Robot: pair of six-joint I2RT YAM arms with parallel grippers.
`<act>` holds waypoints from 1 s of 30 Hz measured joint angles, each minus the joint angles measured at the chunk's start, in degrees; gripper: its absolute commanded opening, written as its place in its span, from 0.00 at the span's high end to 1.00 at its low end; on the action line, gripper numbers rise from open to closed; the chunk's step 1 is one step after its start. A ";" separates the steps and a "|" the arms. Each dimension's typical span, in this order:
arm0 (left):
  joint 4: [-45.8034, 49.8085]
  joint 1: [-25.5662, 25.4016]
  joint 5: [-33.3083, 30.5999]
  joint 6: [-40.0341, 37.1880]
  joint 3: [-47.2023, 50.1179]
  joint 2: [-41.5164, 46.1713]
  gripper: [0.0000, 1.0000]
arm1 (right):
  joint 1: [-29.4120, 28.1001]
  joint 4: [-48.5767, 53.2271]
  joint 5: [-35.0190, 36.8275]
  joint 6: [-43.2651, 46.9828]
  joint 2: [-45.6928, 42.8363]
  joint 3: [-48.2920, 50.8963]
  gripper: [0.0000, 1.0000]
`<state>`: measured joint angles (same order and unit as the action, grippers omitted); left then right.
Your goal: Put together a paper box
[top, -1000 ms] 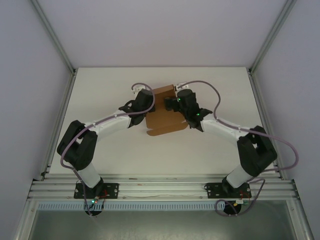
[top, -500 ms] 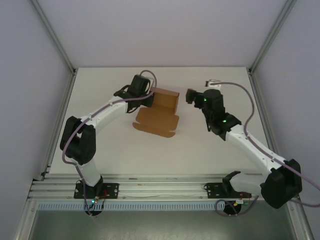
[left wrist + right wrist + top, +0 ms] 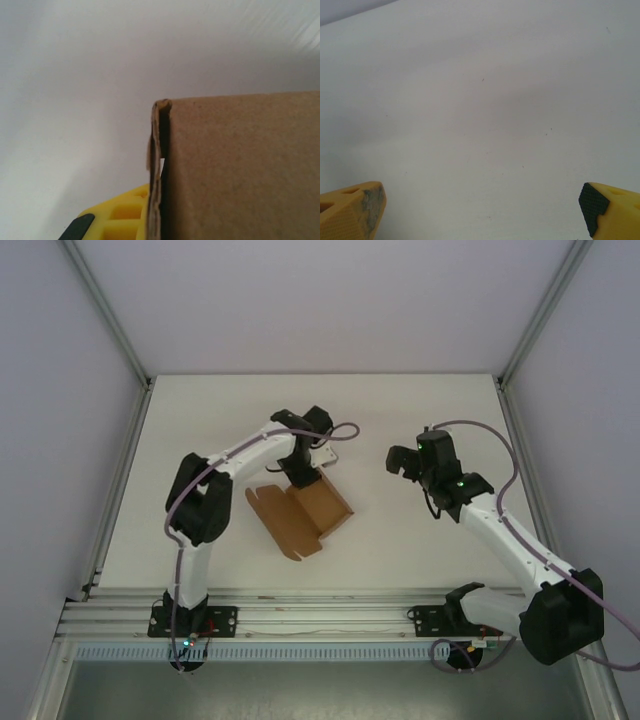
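The left gripper (image 3: 301,474) is clamped on the paper box (image 3: 300,516) edge; the right gripper (image 3: 403,460) hangs aside, jaws wide apart.

Paper box (image 3: 300,517) now lies nearer and rotated, left gripper (image 3: 301,476) at its far edge; right gripper (image 3: 404,462) has pulled away right.

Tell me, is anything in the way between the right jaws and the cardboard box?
Nothing visible is. Bare table lies between the open right jaws and the cardboard box; the left jaws are shut on its far side.
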<state>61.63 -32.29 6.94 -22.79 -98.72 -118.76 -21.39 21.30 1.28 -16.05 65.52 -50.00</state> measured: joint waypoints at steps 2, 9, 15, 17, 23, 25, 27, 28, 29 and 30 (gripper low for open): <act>1.44 -0.66 -3.23 0.44 -2.29 -3.17 1.00 | 0.24 0.02 -0.35 0.00 0.00 0.09 0.01; 0.83 -3.30 -16.74 2.93 -8.55 -12.46 1.00 | 0.85 0.15 -1.31 -0.02 1.42 0.52 0.01; -0.26 -5.68 -25.38 4.31 -9.14 -14.93 1.00 | 1.18 0.15 -1.40 -0.07 1.53 1.18 0.01; -0.76 -6.23 -27.67 4.50 -9.14 -15.74 1.00 | 1.36 0.11 -1.55 -0.09 1.53 1.29 0.01; -1.90 -6.56 -28.83 4.55 -8.76 -15.67 0.76 | 1.73 -0.13 -1.97 -0.44 2.47 1.38 0.01; -3.63 -6.54 -27.65 4.37 -8.07 -14.78 0.45 | 1.73 -0.09 -1.99 -0.39 2.99 1.38 0.01; -5.66 -6.27 -26.29 3.91 -7.93 -13.73 0.30 | 1.73 -0.02 -2.40 -0.15 3.21 1.38 0.01; -6.49 -6.08 -25.18 3.52 -7.93 -12.92 0.24 | 1.73 0.00 -2.54 0.11 3.21 1.36 0.00; -7.10 -5.97 -24.22 3.15 -7.93 -12.13 0.19 | 1.75 0.00 -2.67 0.35 3.17 1.36 0.00; -7.76 -5.90 -23.30 2.25 -7.76 -10.91 0.12 | 1.86 0.13 -2.89 0.68 3.08 1.38 0.00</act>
<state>53.87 -38.20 -16.36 -20.53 -106.48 -129.67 -19.53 21.43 -1.61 -15.38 68.60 -48.62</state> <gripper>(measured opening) 0.776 0.995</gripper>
